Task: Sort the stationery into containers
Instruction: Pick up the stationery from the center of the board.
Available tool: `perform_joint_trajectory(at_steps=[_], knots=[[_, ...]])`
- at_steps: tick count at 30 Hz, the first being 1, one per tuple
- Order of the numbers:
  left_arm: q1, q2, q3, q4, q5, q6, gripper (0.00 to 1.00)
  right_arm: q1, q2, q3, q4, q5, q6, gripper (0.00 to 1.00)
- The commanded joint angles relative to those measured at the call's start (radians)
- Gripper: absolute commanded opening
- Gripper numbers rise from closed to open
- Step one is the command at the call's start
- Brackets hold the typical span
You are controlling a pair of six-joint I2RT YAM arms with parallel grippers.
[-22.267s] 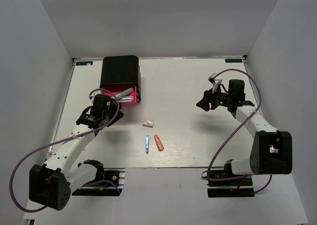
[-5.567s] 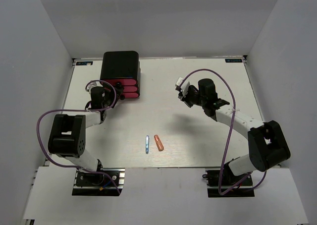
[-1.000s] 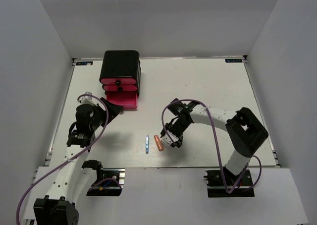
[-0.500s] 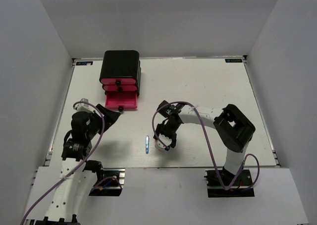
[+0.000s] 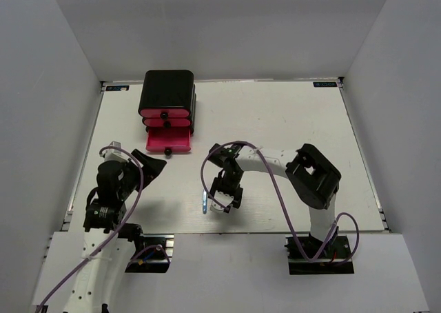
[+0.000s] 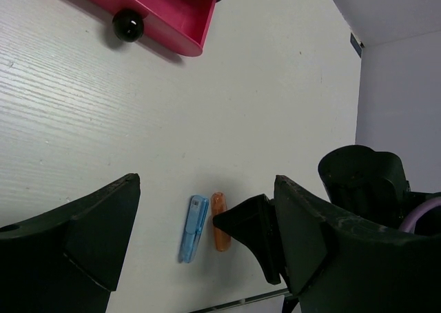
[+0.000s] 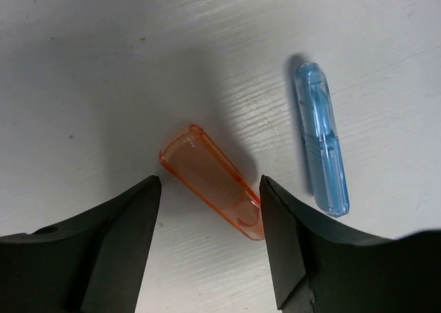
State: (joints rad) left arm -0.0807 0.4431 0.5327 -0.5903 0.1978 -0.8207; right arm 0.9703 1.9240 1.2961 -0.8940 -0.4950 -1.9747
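Observation:
An orange marker [image 7: 213,182] lies flat on the table, with the thin blue pen [image 7: 322,140] just beside it. My right gripper [image 7: 207,192] is low over the marker, open, one finger on each side of it. From above, the right gripper [image 5: 224,201] hides the marker, and the blue pen [image 5: 204,200] shows at its left. The black box [image 5: 167,85] of pink drawers stands at the far left, its bottom drawer [image 5: 169,142] pulled out. My left gripper [image 5: 148,165] hangs open and empty, near-left of the drawer.
The left wrist view shows the pulled-out pink drawer [image 6: 172,13] with its black knob [image 6: 127,25], the blue pen [image 6: 193,228], the orange marker [image 6: 220,220] and the right arm [image 6: 365,182]. The near table edge runs just below the pen.
My right gripper has slid left and come down over the orange marker. The left arm has drawn back towards the near left, away from the drawer.

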Motion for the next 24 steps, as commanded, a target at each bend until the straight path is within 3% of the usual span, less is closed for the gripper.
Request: perform_joint_trajectory(at_steps=[1, 11, 15, 16, 19, 23, 24], knots=[[-0.002, -0.033, 0.026, -0.036, -0.020, -0.008, 0.88, 0.015, 0.041, 0.025, -0.065, 0.053, -0.543, 0.64], [-0.002, -0.102, 0.026, -0.082, -0.029, -0.035, 0.88, 0.044, 0.095, 0.037, -0.102, 0.125, -0.544, 0.56], [-0.002, -0.103, 0.016, -0.082, -0.017, -0.035, 0.88, 0.048, 0.104, 0.014, -0.095, 0.131, -0.429, 0.48], [-0.002, -0.103, 0.003, -0.082, -0.017, -0.035, 0.88, 0.045, 0.099, 0.008, -0.086, 0.125, -0.406, 0.40], [-0.002, -0.103, -0.043, -0.059, 0.020, -0.046, 0.88, 0.039, 0.084, -0.015, -0.040, 0.084, -0.210, 0.19], [-0.002, -0.103, -0.066, -0.010, 0.048, -0.055, 0.88, 0.019, 0.047, 0.005, 0.027, 0.010, 0.067, 0.07], [-0.002, -0.093, -0.077, -0.009, 0.058, -0.055, 0.88, 0.004, 0.029, 0.031, 0.080, -0.032, 0.230, 0.06]])
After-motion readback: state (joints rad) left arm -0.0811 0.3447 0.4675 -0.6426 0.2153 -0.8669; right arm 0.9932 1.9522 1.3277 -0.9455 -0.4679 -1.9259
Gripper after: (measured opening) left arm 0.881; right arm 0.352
